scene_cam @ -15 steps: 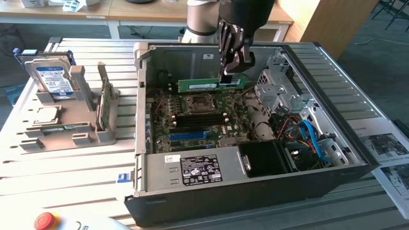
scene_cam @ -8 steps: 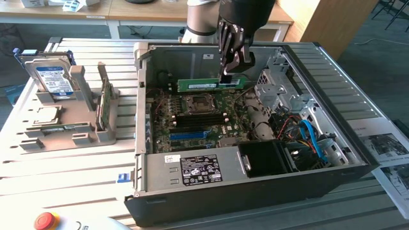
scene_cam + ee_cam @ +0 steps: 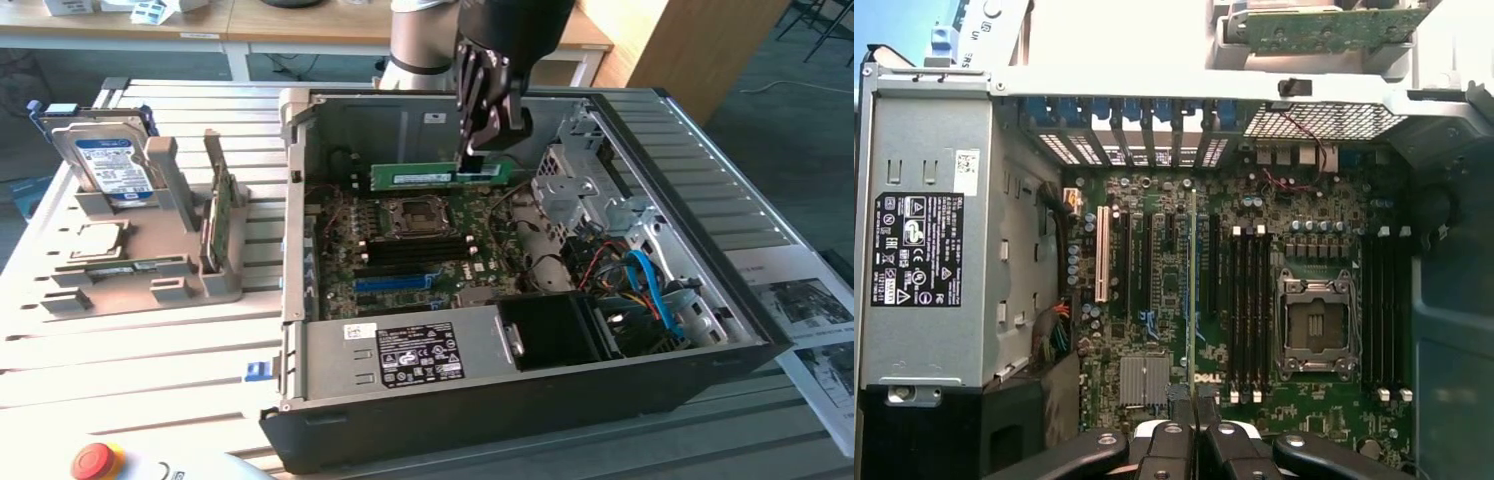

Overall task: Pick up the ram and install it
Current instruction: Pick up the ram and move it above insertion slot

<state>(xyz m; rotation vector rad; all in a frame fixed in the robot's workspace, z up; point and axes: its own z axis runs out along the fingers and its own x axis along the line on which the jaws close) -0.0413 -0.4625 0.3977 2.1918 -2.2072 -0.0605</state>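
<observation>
I read jaws gripping long thin green circuit-board ram point(image 3: 424, 177) | axis parallel to black motherboard slots point(image 3: 416, 256) | slots below, nearer side

The slatted metal table point(image 3: 134, 370) carries an open case point(image 3: 534, 410), a grey rack point(image 3: 160, 285) at the exterior view's left, paper sheets point(image 3: 814, 310) at its right, and a red button point(image 3: 96, 460).

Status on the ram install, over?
Gripper jaws shut on the ram. Ram held above the motherboard, not seated. Blue cables lie off to the exterior view's right.
</observation>
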